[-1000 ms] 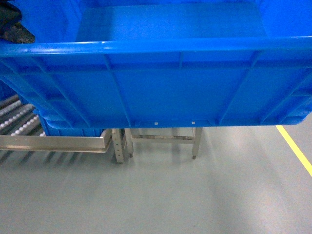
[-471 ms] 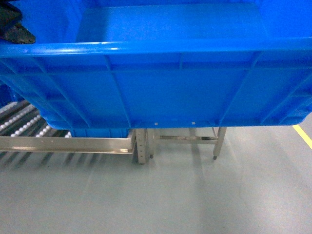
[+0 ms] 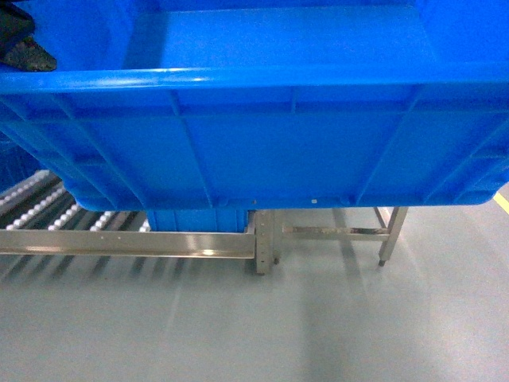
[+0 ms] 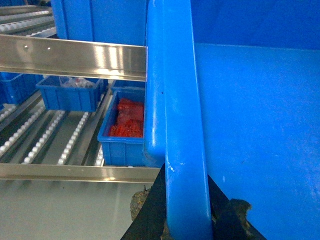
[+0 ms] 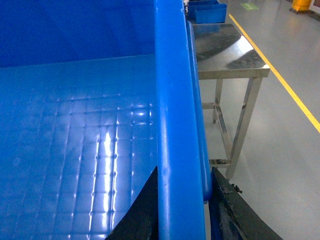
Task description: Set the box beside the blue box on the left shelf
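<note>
The box (image 3: 262,143), a big bright-blue ribbed crate, hangs in the air and fills the upper half of the head view. My left gripper (image 4: 186,202) is shut on its left rim; a dark finger (image 3: 25,52) shows at the top left of the head view. On the opposite rim my right gripper (image 5: 183,202) is shut; it is out of the head view. Under the crate's lower left lies the left shelf (image 3: 48,211) with its white rollers (image 4: 42,135). The blue box (image 3: 199,220) stands on it, partly hidden by the crate; its wall (image 4: 100,20) rises beyond the steel rail.
A steel-legged table (image 3: 342,231) stands right of the shelf, its shiny top (image 5: 225,50) beside the crate. Lower shelf tracks hold small blue bins, one with red parts (image 4: 125,120). A yellow floor line (image 5: 280,75) runs on the right. Grey floor lies in front.
The shelf, the blue box and the steel table have slid rightward in the head view, and more of the roller deck shows. The crate stays held in the same place.
</note>
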Controlling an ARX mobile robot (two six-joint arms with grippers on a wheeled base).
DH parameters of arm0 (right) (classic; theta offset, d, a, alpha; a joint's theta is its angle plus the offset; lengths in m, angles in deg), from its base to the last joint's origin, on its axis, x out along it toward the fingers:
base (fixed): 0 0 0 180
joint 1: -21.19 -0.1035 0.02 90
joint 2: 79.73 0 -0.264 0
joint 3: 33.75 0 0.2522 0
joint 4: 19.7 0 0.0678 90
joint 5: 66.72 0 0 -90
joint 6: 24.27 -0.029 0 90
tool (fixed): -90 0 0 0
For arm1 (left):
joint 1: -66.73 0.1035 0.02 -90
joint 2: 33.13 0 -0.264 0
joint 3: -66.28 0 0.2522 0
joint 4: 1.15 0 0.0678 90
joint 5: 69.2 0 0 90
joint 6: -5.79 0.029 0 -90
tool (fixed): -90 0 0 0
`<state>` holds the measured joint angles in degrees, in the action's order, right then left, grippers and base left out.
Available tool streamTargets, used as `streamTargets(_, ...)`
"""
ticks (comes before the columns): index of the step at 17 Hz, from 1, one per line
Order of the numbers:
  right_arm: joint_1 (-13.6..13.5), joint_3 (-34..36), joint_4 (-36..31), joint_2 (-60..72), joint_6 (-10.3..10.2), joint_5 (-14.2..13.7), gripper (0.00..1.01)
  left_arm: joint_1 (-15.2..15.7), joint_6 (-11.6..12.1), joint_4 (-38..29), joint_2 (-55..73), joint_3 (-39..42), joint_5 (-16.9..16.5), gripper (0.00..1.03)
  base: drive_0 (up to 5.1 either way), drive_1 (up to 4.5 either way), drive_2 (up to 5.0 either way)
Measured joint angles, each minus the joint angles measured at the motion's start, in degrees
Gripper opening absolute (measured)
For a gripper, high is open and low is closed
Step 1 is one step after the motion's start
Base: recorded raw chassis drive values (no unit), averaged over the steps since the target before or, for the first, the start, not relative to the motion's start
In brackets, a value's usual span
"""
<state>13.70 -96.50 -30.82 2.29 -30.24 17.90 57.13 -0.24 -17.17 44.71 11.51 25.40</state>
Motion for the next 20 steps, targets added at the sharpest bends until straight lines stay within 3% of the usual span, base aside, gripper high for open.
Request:
streamTargets(12, 0.0, 0.0, 0.2, 0.0, 0.0, 0.02, 0.19, 0.02, 0.0, 0.22, 0.0, 0.0, 0.0, 0.08, -4.7, 3.74, 1.1)
streamTargets(20, 0.0, 0.0, -0.11, 0.0, 0.04, 0.02, 0.19, 0.02, -0.04, 0.07, 0.0, 0.0, 0.0, 0.08, -4.8, 1.93, 3.0)
